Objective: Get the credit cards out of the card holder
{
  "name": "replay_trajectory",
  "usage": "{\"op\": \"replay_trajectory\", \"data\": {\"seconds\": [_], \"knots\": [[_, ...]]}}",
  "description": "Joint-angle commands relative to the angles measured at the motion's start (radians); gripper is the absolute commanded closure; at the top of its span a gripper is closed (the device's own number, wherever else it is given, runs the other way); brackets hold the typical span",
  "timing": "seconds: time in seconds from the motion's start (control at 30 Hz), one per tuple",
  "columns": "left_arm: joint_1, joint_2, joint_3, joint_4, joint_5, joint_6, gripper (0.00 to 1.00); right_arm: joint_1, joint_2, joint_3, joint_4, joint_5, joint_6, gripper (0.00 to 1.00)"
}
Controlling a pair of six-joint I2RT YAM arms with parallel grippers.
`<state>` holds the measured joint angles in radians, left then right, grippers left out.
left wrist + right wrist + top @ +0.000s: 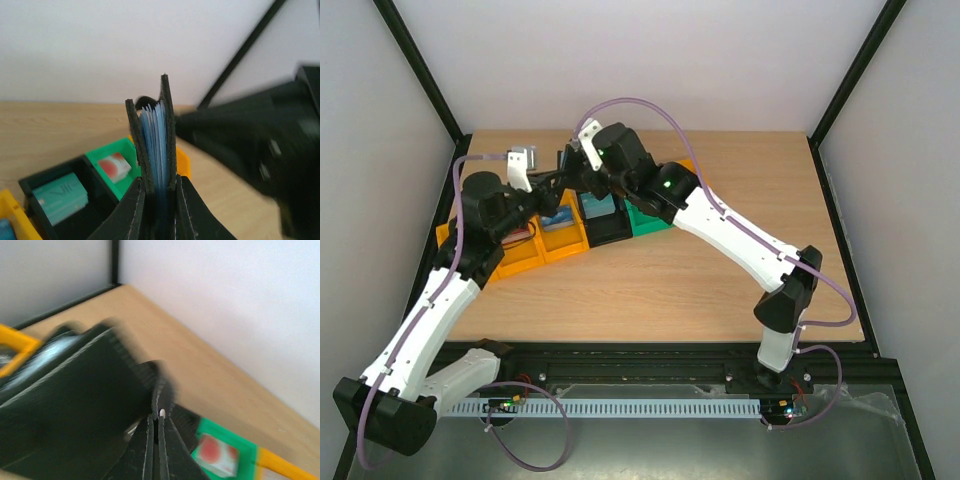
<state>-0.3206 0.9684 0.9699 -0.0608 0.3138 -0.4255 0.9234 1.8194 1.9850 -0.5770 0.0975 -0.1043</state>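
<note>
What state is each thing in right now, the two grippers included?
card holder: upright, edge-on, covers slightly apart at the top.
left gripper: shut on the card holder.
right gripper: shut, close beside the holder; what it pinches is unclear.
credit cards: none visible outside the holder.
green bin: holds a white piece with a red dot.
black bin: holds a teal-faced piece.

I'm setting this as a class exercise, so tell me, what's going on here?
The left pincer grips the card holder upright over the coloured bins, with its blue-grey pockets showing between the black covers. The right pincer is shut close beside the holder. Whether it has pinched a card is unclear, because the view is blurred.
</note>
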Motion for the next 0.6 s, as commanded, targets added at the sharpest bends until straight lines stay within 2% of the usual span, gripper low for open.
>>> {"op": "replay_trajectory", "data": {"seconds": [0.0,0.17,0.27,0.3,0.4,0.43,0.57], "knots": [[-0.027,-0.023,0.018,-0.067,0.155,0.086,0.98,-0.132,0.001,0.053,-0.038,0.197,0.049,0.98],[-0.03,-0.006,0.012,-0.149,0.168,0.191,0.98,-0.23,-0.062,0.034,-0.085,0.135,0.059,0.98],[-0.027,-0.012,0.021,-0.17,0.231,0.352,0.98,-0.24,-0.127,-0.008,-0.141,-0.044,-0.048,0.98],[-0.021,-0.015,0.027,-0.186,0.258,0.434,0.98,-0.243,-0.16,-0.034,-0.156,-0.131,-0.08,0.95],[-0.012,-0.011,0.078,-0.299,0.298,0.728,0.98,-0.261,-0.267,-0.111,-0.193,-0.35,-0.129,0.7],[-0.012,-0.007,0.097,-0.351,0.303,0.814,0.98,-0.267,-0.29,-0.125,-0.205,-0.424,-0.141,0.65],[-0.011,-0.024,0.132,-0.538,0.387,1.114,0.98,-0.27,-0.338,-0.164,-0.25,-0.761,-0.19,0.53]]}}
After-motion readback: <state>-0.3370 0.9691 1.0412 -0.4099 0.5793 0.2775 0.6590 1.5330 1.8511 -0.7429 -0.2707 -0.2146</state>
